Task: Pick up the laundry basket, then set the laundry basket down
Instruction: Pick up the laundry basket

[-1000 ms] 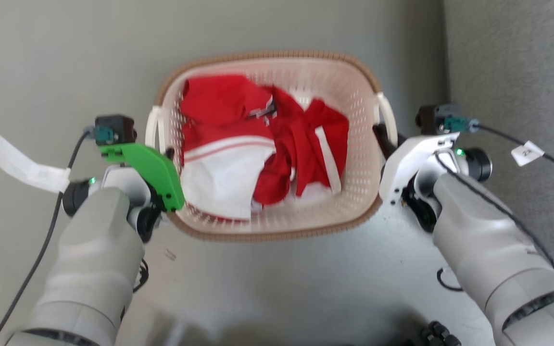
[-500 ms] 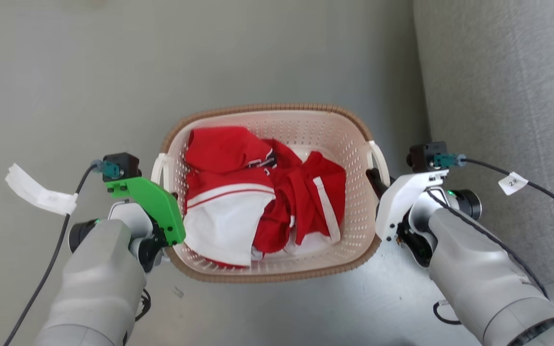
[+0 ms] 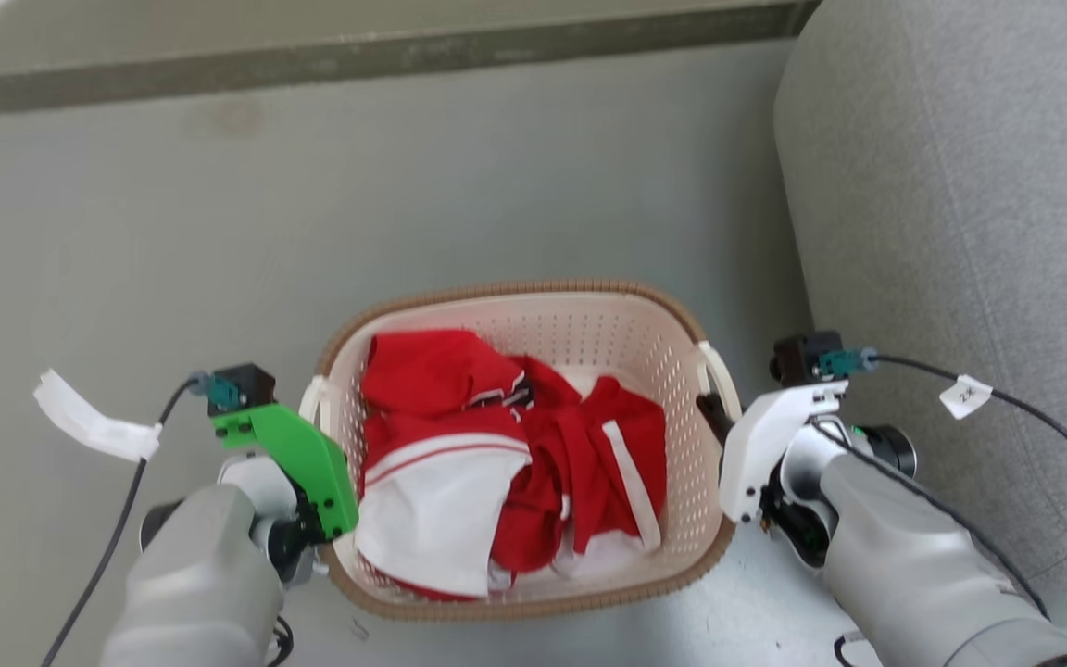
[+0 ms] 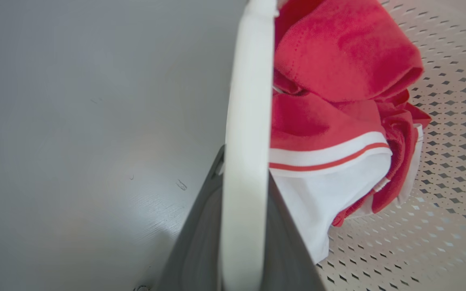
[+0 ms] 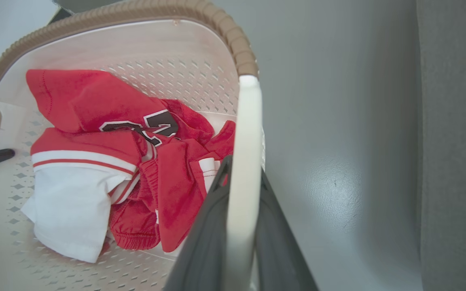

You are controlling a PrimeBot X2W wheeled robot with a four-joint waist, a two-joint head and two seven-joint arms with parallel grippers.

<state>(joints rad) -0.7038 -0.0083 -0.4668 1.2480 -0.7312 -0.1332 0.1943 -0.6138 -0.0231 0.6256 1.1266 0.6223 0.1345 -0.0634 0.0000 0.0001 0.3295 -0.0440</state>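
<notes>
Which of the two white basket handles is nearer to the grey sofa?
The laundry basket's handle in the right gripper's jaws; the other handle, beside the green cover, is farther.

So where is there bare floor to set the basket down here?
Bare floor lies ahead of the laundry basket, up to the dark strip, and to its left beyond the left gripper. The right is crowded: the right gripper sits in the narrow gap to the grey upholstered piece.

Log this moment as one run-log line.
left end effector: shut on left handle | right end effector: shut on right handle | laundry basket: holds red-and-white clothes | off floor: cannot tell
</notes>
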